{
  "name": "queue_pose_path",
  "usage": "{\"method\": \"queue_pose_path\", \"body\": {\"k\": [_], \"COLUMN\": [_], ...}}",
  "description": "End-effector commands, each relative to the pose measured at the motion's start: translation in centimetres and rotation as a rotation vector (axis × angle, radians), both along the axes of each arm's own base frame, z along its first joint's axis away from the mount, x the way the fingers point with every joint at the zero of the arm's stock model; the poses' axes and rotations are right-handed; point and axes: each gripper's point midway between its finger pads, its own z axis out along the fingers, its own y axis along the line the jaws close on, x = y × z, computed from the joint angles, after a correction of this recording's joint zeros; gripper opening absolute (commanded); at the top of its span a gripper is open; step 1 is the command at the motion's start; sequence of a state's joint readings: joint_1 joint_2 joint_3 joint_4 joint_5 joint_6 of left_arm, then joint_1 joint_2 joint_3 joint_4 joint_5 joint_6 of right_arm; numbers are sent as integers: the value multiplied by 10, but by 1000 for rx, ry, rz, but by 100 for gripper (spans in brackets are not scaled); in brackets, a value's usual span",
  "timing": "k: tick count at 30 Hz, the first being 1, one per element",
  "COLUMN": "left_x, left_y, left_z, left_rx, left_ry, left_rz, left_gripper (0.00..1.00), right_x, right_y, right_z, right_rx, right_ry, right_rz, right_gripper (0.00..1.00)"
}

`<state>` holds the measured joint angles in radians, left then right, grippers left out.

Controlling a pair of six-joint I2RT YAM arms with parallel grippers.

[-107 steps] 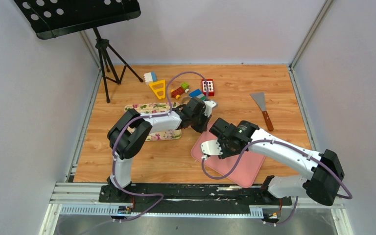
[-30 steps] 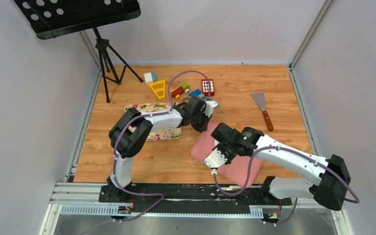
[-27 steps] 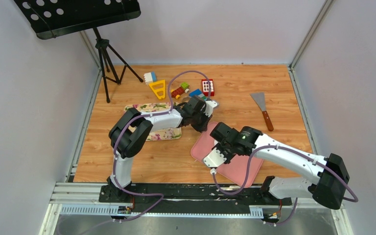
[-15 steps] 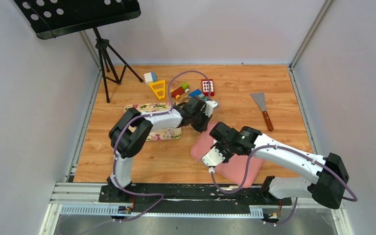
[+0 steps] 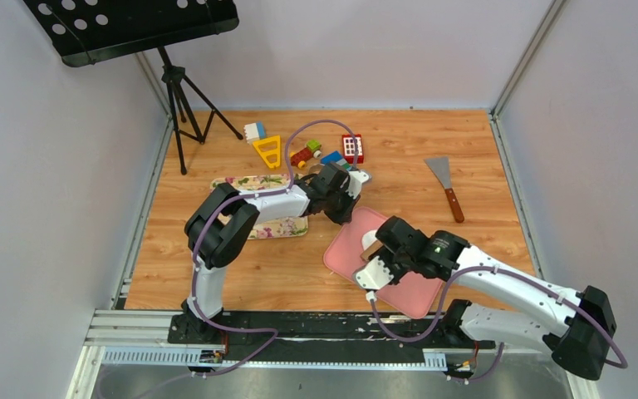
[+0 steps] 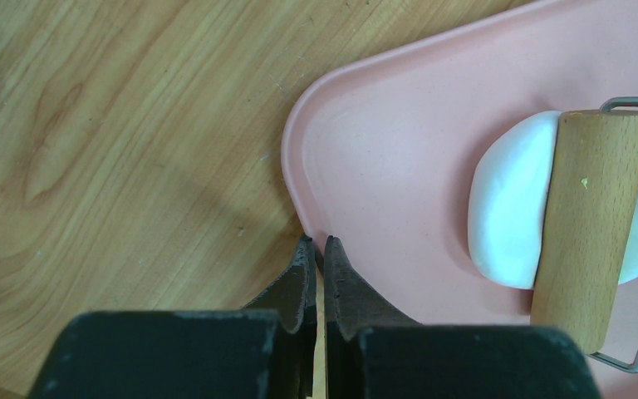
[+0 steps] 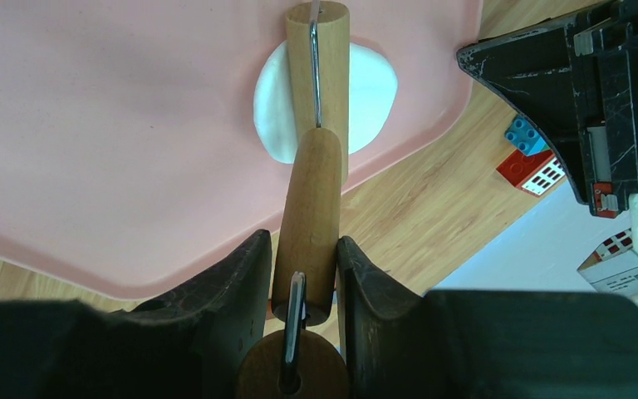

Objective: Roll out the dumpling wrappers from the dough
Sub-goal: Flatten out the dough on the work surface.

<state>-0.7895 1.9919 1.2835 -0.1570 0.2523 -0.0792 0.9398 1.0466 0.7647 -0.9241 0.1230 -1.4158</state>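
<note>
Dough: the dough (image 6: 507,208) is one flattened white lump with a rounded outline, lying on the pink mat (image 6: 399,150), near the mat's rim on the side that faces the far edge of the surface (image 5: 465,150).
Roller: the roller (image 6: 594,224) has a wooden drum in a wire frame and a wooden handle. The drum rests across the dough, which shows on both sides of it, more on one side than the other.
Right gripper: the right gripper (image 7: 303,249) has its jaws closed narrowly on the roller's handle, one on each side, with the drum pointing away from the wrist.
Left gripper: the left gripper (image 6: 317,245) has its jaws pressed fully together, their tips at the mat's rim where it meets the wood. Whether they pinch the rim cannot be told. They are apart from the dough.
Mat: it lies toward the near edge of the surface, right of the middle, turned at an angle to that edge.
Far side: toy bricks (image 5: 351,148) and a yellow triangle (image 5: 267,151) sit near the middle of the far half.
Right side: a spatula (image 5: 447,187) lies toward the right edge, well apart from the mat.
Under left arm: a floral board (image 5: 253,183) is partly covered by the arm.
</note>
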Motion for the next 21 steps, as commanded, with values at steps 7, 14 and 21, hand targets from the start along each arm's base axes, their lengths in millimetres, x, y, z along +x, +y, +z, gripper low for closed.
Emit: {"method": "queue_pose_path", "body": {"k": [7, 14, 21], "left_x": [-20, -19, -17], "left_y": [-4, -3, 0], "left_z": [-17, -18, -21], "left_rx": [38, 36, 41], "left_ry": [44, 55, 58], "left_rz": [-97, -99, -97], "left_gripper": [0, 0, 0], "right_x": [-97, -106, -113], "right_y": [-53, -63, -53], "right_z": [-57, -51, -21], "right_rx": [-146, -174, -176], "right_ry": [461, 492, 569], "right_rz": [-23, -55, -7], "right_gripper": [0, 0, 0]}}
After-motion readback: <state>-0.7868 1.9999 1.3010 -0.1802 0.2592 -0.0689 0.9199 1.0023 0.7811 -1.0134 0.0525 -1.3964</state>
